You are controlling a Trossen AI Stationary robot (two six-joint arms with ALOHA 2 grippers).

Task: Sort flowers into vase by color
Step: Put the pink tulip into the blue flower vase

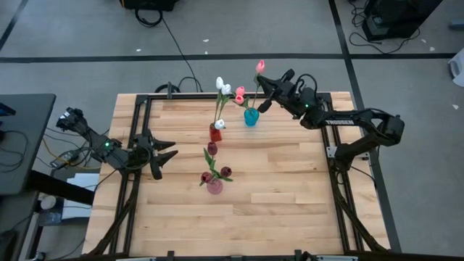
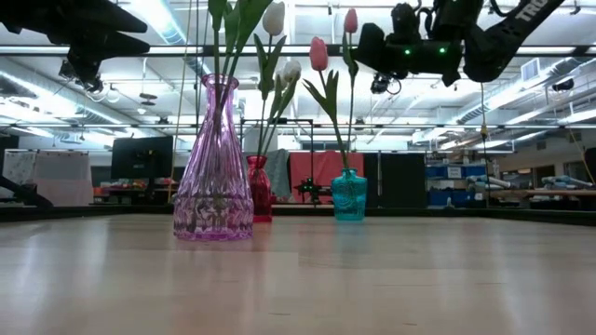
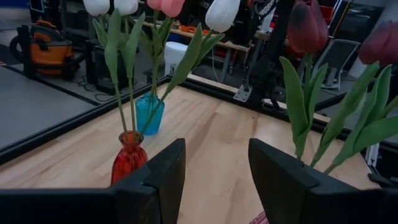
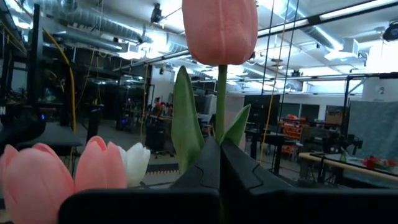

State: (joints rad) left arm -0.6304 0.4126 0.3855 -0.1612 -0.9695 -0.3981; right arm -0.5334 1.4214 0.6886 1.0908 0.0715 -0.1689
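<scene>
Three vases stand on the table. A red vase (image 1: 216,133) holds white tulips (image 1: 222,86). A teal vase (image 1: 251,117) holds two pink tulips (image 1: 239,94). A pink-purple vase (image 1: 214,187) holds dark maroon tulips (image 1: 212,148). My right gripper (image 1: 261,96) is above the teal vase, shut on a third pink tulip (image 1: 260,66). My left gripper (image 1: 168,150) is open and empty at the table's left, its fingers pointing toward the vases. My right gripper pinches the pink tulip's thin green stem (image 4: 221,127) between its two shut fingers (image 4: 202,165), below the head (image 4: 220,28) and at the leaves. The fingers come level from the table's right side, across the stem. The tulip stands upright, its stem running down toward the teal vase (image 2: 349,195).
A black frame rail (image 1: 145,98) runs around the wooden tabletop. The near half of the table (image 1: 275,217) is bare wood. In the left wrist view the red vase (image 3: 129,160) and maroon tulip leaves (image 3: 348,124) stand just ahead of the open fingers.
</scene>
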